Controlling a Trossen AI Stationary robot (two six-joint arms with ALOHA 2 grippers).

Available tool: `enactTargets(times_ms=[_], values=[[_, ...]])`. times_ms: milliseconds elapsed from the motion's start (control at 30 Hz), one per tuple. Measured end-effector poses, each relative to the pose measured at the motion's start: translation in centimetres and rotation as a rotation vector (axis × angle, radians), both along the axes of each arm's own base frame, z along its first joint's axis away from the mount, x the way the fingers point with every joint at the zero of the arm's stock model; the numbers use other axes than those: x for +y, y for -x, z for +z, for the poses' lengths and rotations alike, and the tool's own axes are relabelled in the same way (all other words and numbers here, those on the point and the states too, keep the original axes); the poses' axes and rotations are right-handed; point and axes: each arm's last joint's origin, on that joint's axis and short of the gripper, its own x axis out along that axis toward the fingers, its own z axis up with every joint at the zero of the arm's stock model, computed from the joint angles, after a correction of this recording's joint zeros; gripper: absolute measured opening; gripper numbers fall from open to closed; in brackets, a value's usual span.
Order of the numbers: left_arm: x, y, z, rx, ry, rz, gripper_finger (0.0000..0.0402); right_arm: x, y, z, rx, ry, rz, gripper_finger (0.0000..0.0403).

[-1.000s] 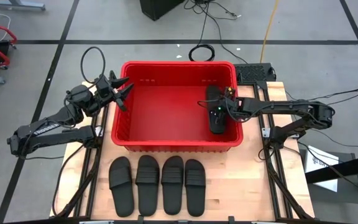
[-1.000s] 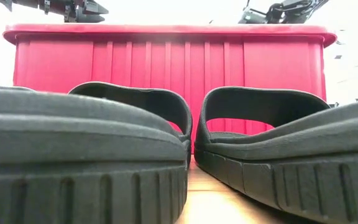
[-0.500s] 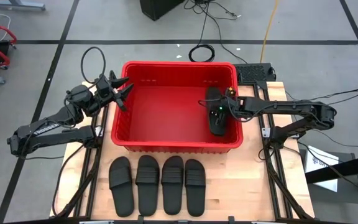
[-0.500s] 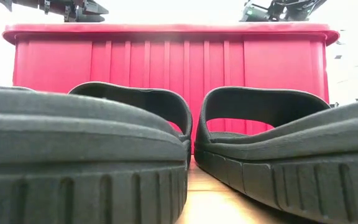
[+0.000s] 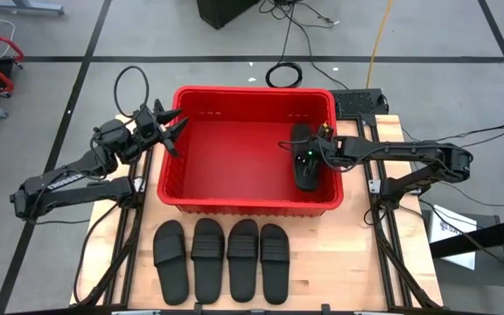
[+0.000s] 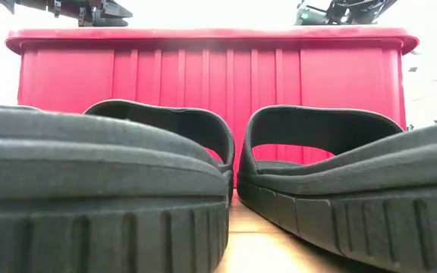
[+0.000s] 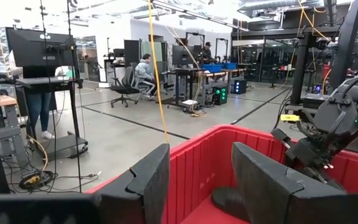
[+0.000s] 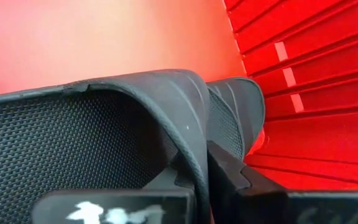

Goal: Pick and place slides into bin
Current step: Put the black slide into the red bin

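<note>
The left gripper (image 5: 171, 125) hangs over the left rim of the bin (image 5: 166, 166). Its fingers (image 7: 148, 177) are partly open and hold nothing.

Four slides (image 5: 221, 260) lie side by side on the wooden surface (image 5: 339, 262), just in front of the bin. Their long way runs from the front edge toward the bin.

Inside the bin, near its right wall, is one more slide (image 5: 304, 156). It also lies long way front to back. The right gripper (image 5: 315, 155) is down there, and its fingers (image 8: 229, 171) pinch that slide's strap. I think opening the fingers comes next.

The left arm looks nearer the row's left end, and the right arm its right end.

I cannot read any writing.
</note>
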Motion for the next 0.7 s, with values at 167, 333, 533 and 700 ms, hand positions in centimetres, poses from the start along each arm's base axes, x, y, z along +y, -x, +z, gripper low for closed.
enactTargets(times_ms=[167,333,533,700], values=[[0.0,0.0,-0.02,0.001,0.001,0.0,0.0179,0.02,0.03,-0.03,0.006,-0.003,0.004,0.0025],[0.0,0.0,-0.02,0.001,0.001,0.0,0.0179,0.09,0.09,-0.1,0.025,-0.002,0.02,0.0053],[0.01,0.0,-0.02,0.001,0.002,0.003,0.0179,0.24,0.19,-0.13,0.044,-0.002,0.038,0.0098],[0.01,0.0,-0.02,0.001,0.002,0.003,0.0179,0.43,0.55,-0.32,0.072,-0.043,0.038,0.0136]])
